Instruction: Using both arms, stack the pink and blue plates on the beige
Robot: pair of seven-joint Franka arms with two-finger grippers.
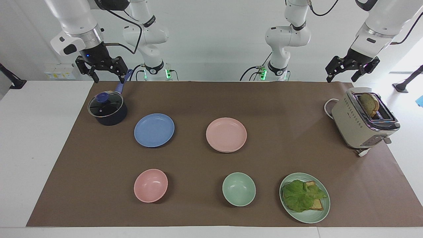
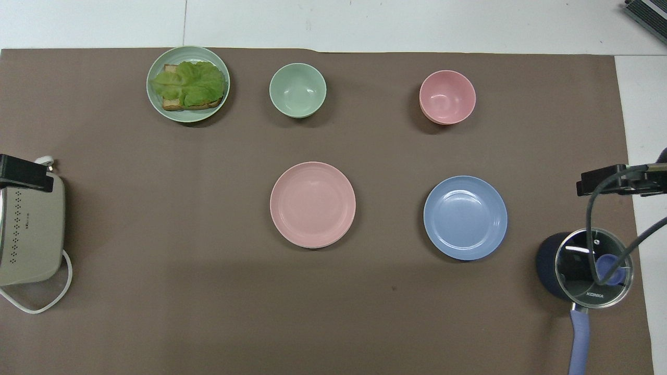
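The pink plate [image 1: 226, 134] [image 2: 312, 203] lies flat at the middle of the brown mat. A second thin rim shows under its edge; the beige plate itself is hidden. The blue plate [image 1: 154, 130] [image 2: 465, 217] lies alone beside the pink one, toward the right arm's end. My right gripper [image 1: 109, 78] [image 2: 617, 179] hangs open and empty high beside the dark pot. My left gripper [image 1: 342, 78] hangs open and empty over the mat's edge by the toaster. Only a black piece of the left gripper [image 2: 23, 174] shows in the overhead view.
A lidded dark pot [image 1: 107, 108] stands beside the blue plate. A beige toaster [image 1: 363, 120] holding bread stands at the left arm's end. Farther from the robots sit a pink bowl [image 1: 150, 185], a green bowl [image 1: 238, 189] and a green plate [image 1: 319, 211] with lettuce on bread.
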